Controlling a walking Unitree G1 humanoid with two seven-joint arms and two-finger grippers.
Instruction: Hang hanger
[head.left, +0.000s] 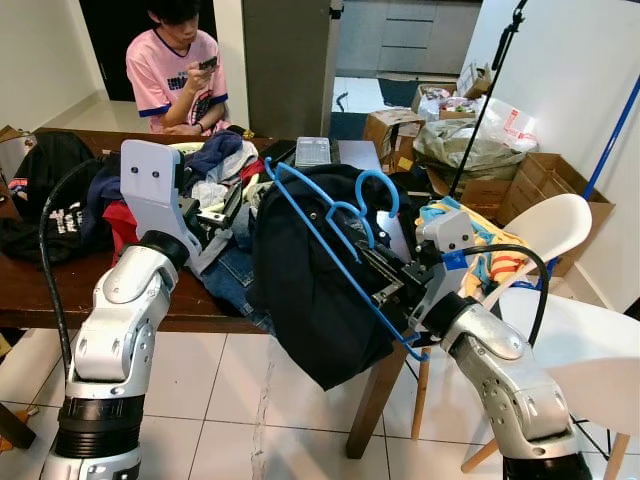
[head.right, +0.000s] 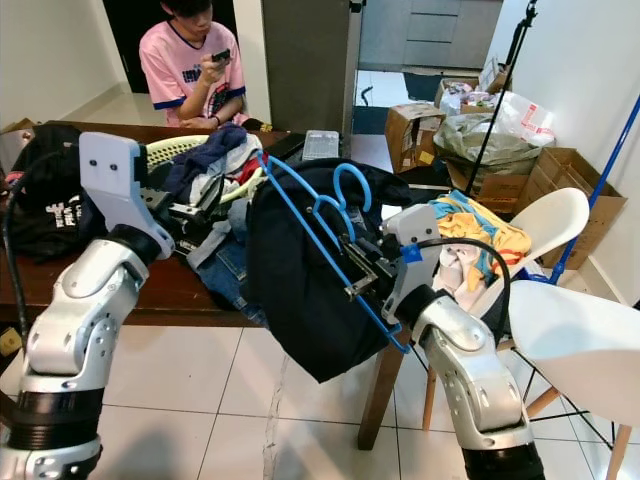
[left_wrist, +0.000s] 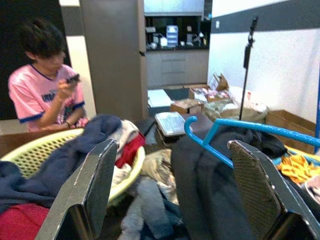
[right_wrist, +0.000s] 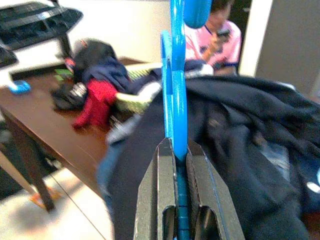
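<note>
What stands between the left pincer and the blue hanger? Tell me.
Nothing visible. The left pincer is open over the clothes pile, with a free gap to the blue hanger. The right pincer already grips that hanger, which carries no garment yet.
</note>
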